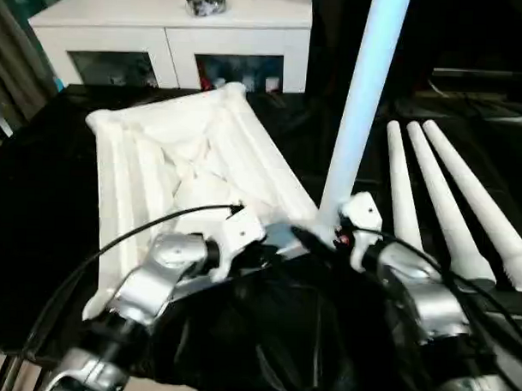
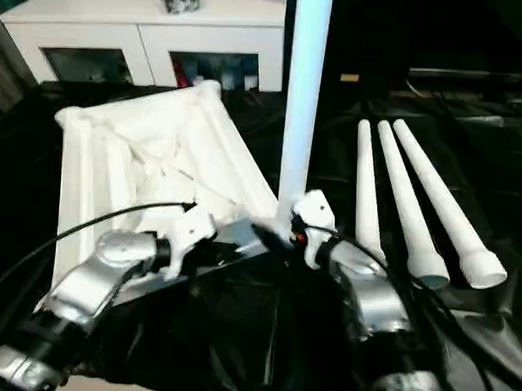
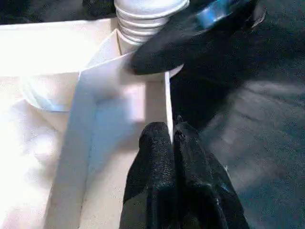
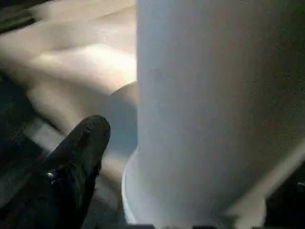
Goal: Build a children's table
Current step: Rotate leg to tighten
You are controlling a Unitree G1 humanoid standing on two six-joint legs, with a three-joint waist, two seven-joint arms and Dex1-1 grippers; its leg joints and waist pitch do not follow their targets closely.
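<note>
Step in hand, by judgement: first leg seated upright in near right corner socket of tabletop; three legs to go.

Tabletop upside down on black cloth, ribbed underside up, centre-left of scene, slightly skewed. Upright leg at its near right corner, tilted a little to the right at the top. Three spare legs flat on cloth to the right, side by side, flared ends near, well apart from tabletop.

Left gripper: fingers pinched together over the thin near edge wall of tabletop, close beside the socket, bracing it.

Right gripper: at base of upright leg, one black finger showing clear of the tube; jaws spread, nothing held.

Both silver forearms reaching forward from near edge, wrists angled inward toward the same corner.

Next move, likely: right jaws closed again on the upright leg, near its base; left hold kept firm so tabletop stays put.

Risk: upright leg not fully seated, might lean.
</note>
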